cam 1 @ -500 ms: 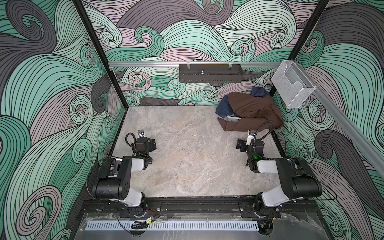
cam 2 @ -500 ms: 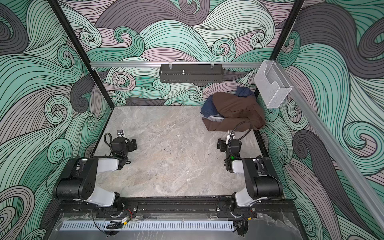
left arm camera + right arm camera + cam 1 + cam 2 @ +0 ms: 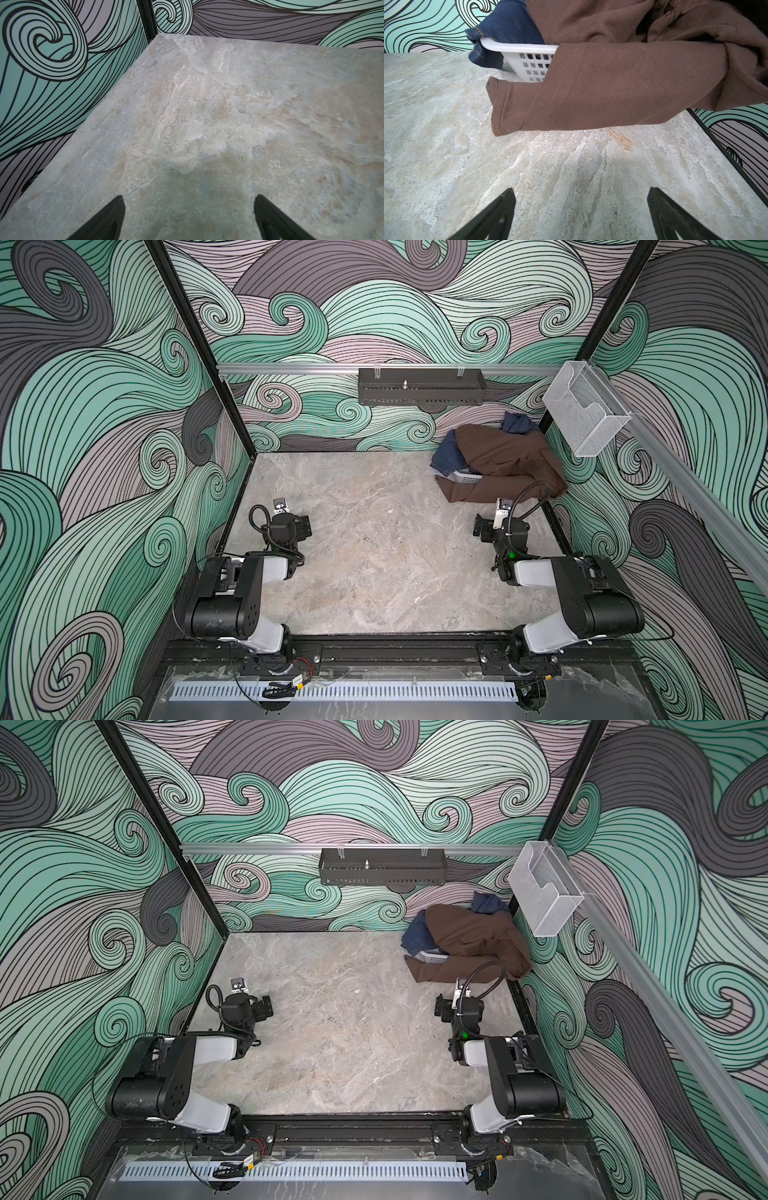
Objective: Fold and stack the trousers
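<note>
Soft brown twill trousers point(image 3: 623, 83) slump over a white perforated basket point(image 3: 517, 46) in the far right corner, one leg lying crosswise, hem pointing left; left gripper point(image 3: 189, 205) and right gripper point(image 3: 580, 193) gape wide, empty.

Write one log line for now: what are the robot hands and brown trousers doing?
left gripper: open, empty | right gripper: open, empty | trousers: draped over basket, one leg on table | folding: not started

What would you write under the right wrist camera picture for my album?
Open right gripper faces brown trousers spilling from a white basket onto the marble table, beside blue denim.
</note>
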### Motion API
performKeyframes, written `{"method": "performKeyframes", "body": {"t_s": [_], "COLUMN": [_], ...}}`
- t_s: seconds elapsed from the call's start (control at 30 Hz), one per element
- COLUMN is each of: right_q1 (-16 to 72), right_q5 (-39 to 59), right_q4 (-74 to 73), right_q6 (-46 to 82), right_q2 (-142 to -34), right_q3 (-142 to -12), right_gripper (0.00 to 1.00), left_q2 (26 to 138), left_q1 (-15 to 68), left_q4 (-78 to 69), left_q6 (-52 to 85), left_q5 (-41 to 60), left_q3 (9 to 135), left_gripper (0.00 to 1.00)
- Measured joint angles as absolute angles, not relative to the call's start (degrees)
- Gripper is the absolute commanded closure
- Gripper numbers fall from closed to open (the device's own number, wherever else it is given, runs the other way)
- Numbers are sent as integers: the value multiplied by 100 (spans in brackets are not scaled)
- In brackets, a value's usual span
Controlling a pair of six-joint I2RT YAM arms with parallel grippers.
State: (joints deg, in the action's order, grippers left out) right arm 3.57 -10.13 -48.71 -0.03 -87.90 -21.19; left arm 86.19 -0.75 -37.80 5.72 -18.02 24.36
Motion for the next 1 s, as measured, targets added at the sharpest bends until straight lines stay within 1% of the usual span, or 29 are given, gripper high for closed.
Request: {"method": "performKeyframes", "body": {"t_s": [0.77,0.83,0.9,0.97,1.0], "right_q1": [346,322,327,403,480], "right_q5": [-1013,-1011,-1057,-1247,-1437], "right_q4": [-4906,-4904,-4847,-4274,-3726], "right_q6": [-3,-3,-3,-16,150], "right_q2": [-8790,-8790,-8746,-8405,-8049], "right_q3": [-2121,-2128,-2152,-2263,-2423], "right_gripper": [1,1,2,1,3], "left_q2": [8619,8617,8521,8226,8029], "left_q1": [-75,-75,-75,-73,-75], "left_q4": [-3822,-3826,-3500,-2593,-2064], "left_q6": [580,556,534,692,838], "left_q5": [-1800,-1800,-1809,-1909,-1962], "left_q3": [2438,2440,2552,2921,3234], "left_gripper": [2,5,14,18,21]}}
